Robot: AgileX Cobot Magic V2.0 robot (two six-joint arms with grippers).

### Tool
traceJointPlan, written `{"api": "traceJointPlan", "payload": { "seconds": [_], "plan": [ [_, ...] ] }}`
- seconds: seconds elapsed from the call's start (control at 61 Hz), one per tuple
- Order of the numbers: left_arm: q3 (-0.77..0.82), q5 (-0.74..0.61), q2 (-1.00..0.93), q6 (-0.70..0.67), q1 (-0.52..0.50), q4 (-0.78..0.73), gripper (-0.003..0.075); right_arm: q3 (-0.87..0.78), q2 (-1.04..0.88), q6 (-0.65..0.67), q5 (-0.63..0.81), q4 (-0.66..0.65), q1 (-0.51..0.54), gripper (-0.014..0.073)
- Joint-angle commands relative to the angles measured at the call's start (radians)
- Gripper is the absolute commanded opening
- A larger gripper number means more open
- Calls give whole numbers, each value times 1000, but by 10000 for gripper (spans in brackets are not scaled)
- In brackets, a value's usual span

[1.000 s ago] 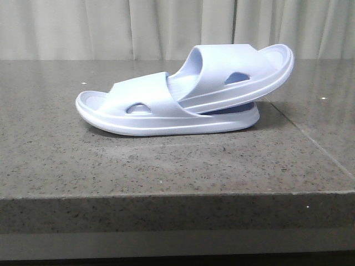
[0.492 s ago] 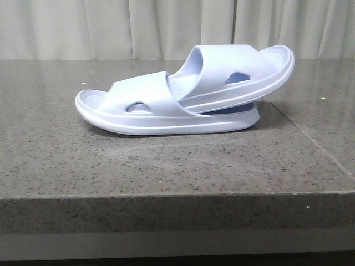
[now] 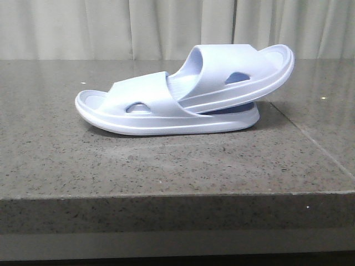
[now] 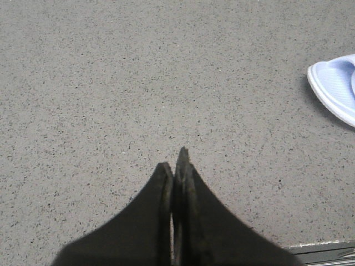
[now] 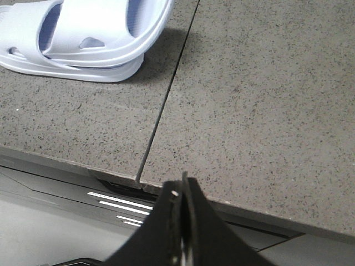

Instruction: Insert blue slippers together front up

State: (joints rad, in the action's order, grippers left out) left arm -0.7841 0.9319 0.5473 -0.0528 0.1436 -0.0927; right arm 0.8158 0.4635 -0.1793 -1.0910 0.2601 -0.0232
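Note:
The blue slippers rest nested on the grey stone table [image 3: 66, 160]. The lower slipper [image 3: 150, 113] lies flat with its toe to the left. The upper slipper [image 3: 238, 75] is tucked under the lower one's strap and tilts up to the right. In the left wrist view only a toe end of a slipper [image 4: 335, 86] shows, far from my left gripper [image 4: 175, 160], which is shut and empty over bare stone. My right gripper [image 5: 180, 185] is shut and empty at the table's front edge, well short of the slippers [image 5: 94, 39]. Neither gripper appears in the front view.
A seam [image 3: 310, 141] between stone slabs runs to the right of the slippers, seen also as a seam [image 5: 166, 100] in the right wrist view. The table's front edge [image 3: 177, 194] drops off close by. Pale curtains [image 3: 111, 27] hang behind.

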Motion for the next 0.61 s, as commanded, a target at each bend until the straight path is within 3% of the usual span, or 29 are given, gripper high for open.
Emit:
{"api": "traceJointPlan", "payload": {
  "seconds": [0.0,0.508,0.59],
  "plan": [
    [-24,-76,5,-13,-3,-2,-20,25,8,-2,42,2,2,-118],
    [-24,-76,5,-13,-3,-2,-20,25,8,-2,40,2,2,-118],
    [-24,-97,5,-13,-3,-90,-20,25,8,-2,40,2,2,-118]
  ]
}}
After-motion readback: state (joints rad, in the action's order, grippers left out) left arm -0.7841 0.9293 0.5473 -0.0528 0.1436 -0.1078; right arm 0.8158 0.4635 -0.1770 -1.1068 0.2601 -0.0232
